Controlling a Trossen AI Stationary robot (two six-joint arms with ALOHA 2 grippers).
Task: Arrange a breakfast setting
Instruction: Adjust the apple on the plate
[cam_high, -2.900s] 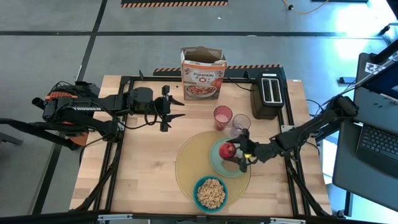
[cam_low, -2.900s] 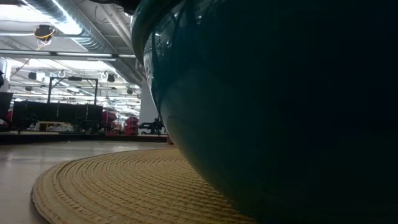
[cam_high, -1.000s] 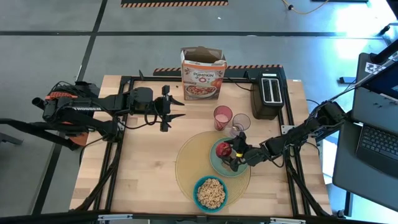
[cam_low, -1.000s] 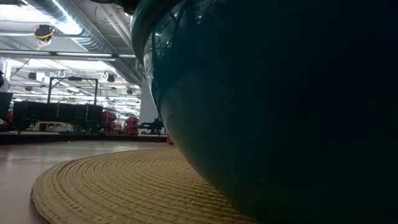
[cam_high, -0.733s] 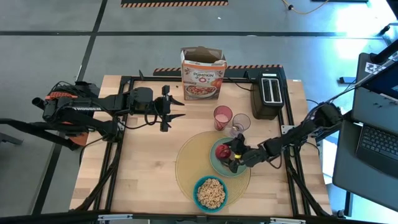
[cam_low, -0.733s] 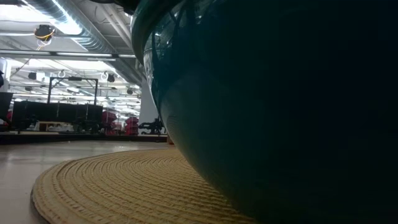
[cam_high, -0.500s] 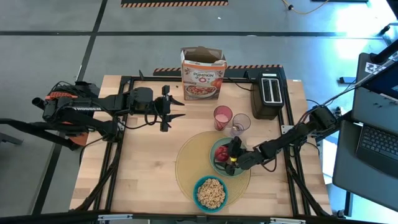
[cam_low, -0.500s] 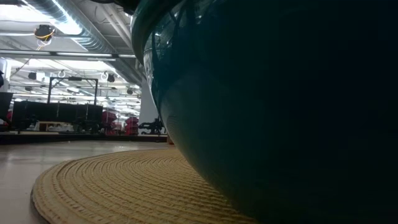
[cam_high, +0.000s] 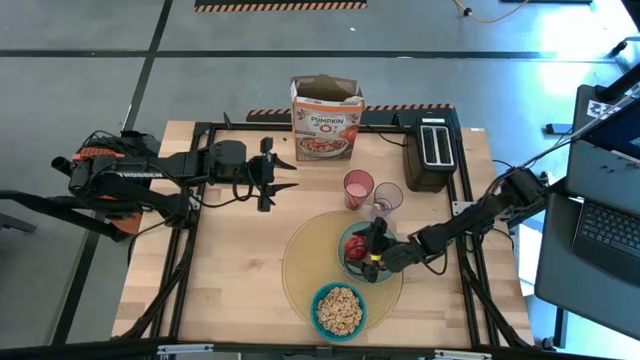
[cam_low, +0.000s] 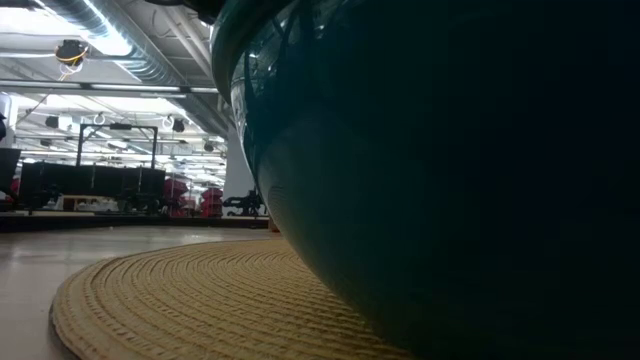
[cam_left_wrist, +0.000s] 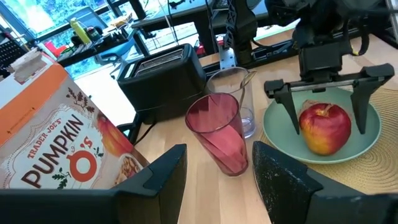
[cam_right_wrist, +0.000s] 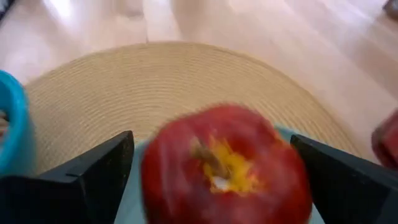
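Apple (cam_left_wrist: 324, 127) sits on the green plate (cam_left_wrist: 367, 138) over the yellow placemat (cam_high: 300, 262) — the right gripper (cam_left_wrist: 323, 99) is spread wide around it, not touching, probably to let go — while the left gripper (cam_high: 285, 172) waits open.

We identify an industrial lab hall: grey floor (cam_high: 90, 40) with hazard-striped tape (cam_high: 280, 6), exposed ceiling ducting (cam_low: 130, 45), wooden bench (cam_high: 240, 270).

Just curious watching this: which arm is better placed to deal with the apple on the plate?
The right. Its claw is open astride the red apple on the pale green plate, while the left claw hovers away near the cereal box.
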